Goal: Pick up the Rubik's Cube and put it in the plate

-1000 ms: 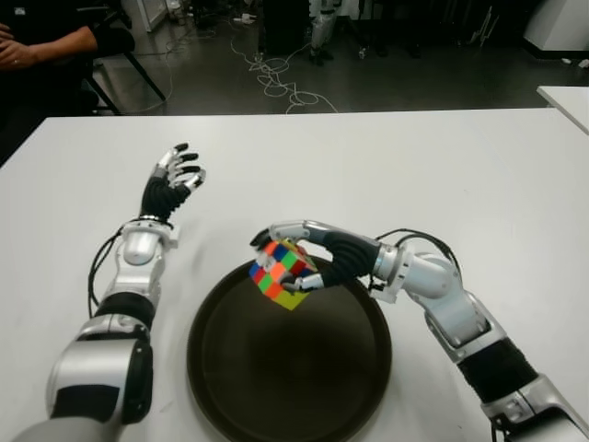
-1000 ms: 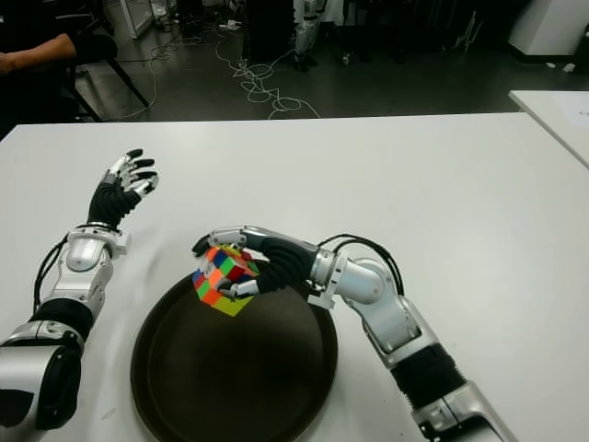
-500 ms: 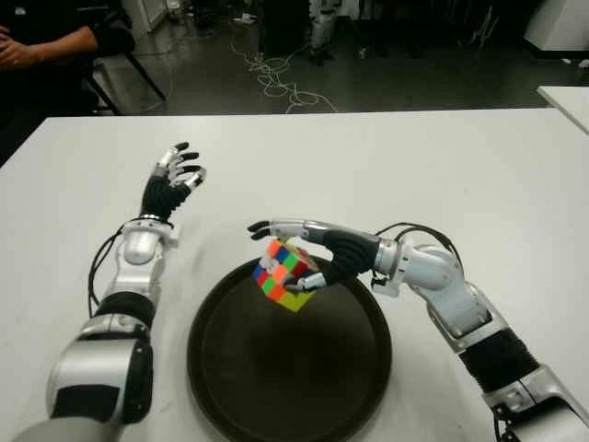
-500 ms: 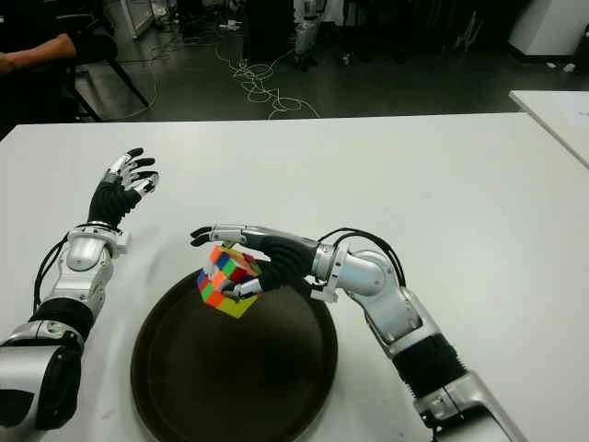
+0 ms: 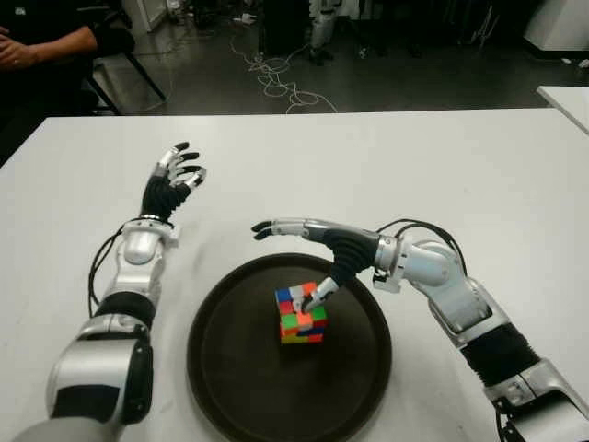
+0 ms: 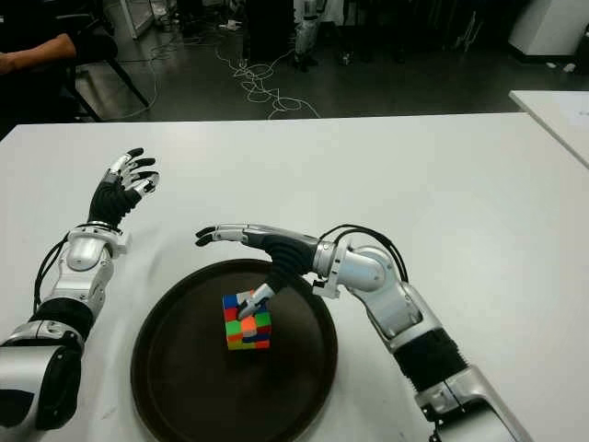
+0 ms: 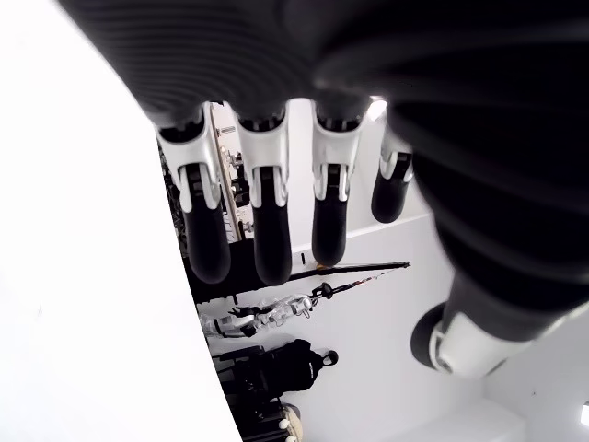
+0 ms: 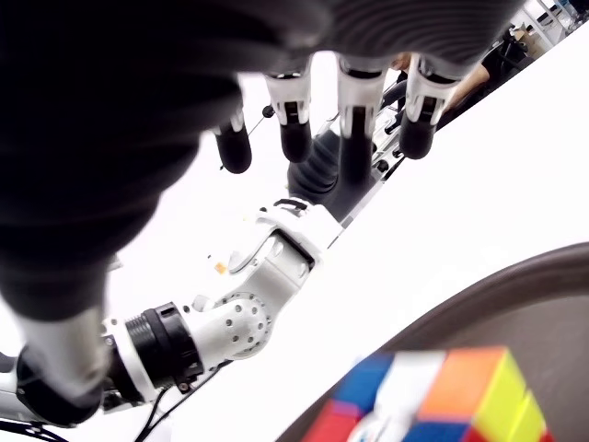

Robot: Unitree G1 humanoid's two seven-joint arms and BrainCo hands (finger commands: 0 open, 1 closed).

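Now the Rubik's Cube (image 5: 300,313) is sitting inside the plate (image 5: 230,368), directly beneath the right robot hand (image 5: 308,249), whose spread fingers are holding nothing, while the left robot hand (image 5: 171,180) is idling open beside the plate's left.
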